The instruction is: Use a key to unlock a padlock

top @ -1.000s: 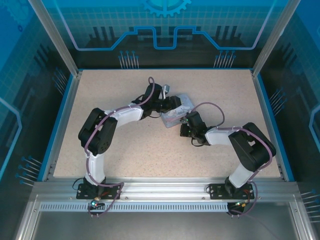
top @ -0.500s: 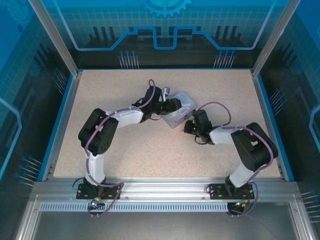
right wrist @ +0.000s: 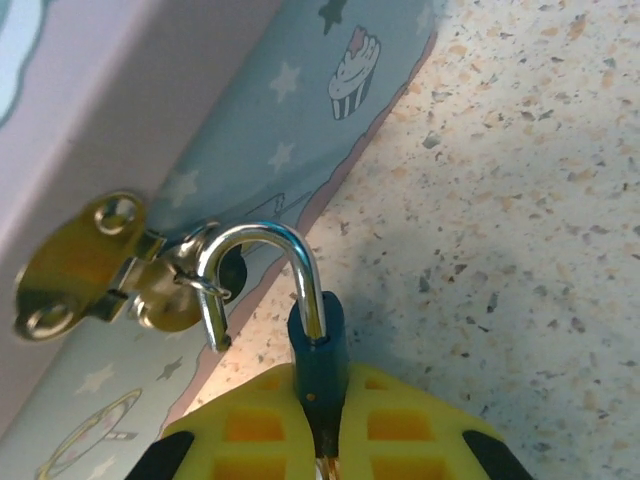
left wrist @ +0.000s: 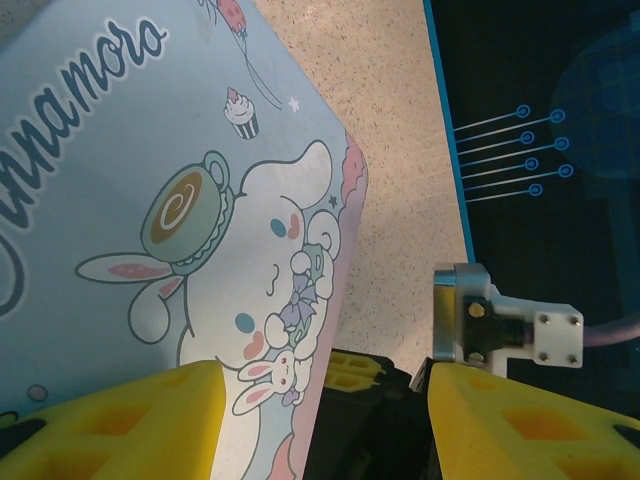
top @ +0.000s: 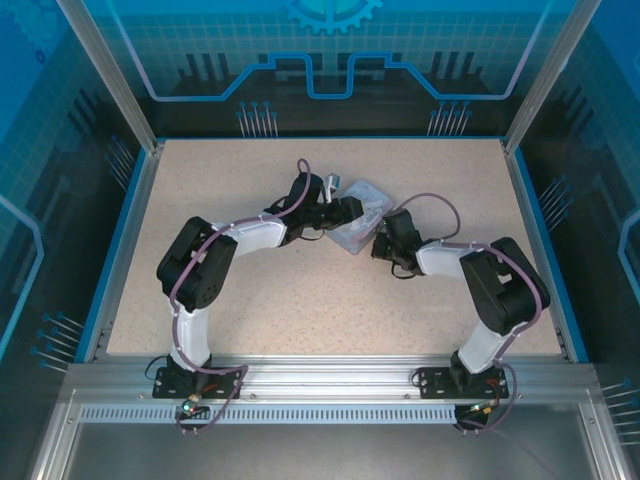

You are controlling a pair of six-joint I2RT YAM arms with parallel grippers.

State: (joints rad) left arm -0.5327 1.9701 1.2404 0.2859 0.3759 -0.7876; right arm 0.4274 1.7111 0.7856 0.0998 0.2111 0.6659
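Since a second ago the right arm has swung further up the tabletop [top: 250, 300], a speckled beige surface, and the pastel blue-and-pink cartoon-printed tin box [top: 368, 198] has turned and slid back with it. From above, the left fingers [top: 343, 212] meet the tin's left end and the right fingers [top: 381, 243] its near side. The left wrist camera shows its yellow pads [left wrist: 110, 420] apart. One lies over the printed lid and the other is clear of the tin's edge. The right wrist camera gives detail the overhead view lacks. The tiny teal-blue padlock [right wrist: 318, 345] is clamped between the right pads [right wrist: 250, 425]. Its silver shackle [right wrist: 250, 230] is free at one end and hooked through the loop of the tin's brass hasp [right wrist: 80, 260].
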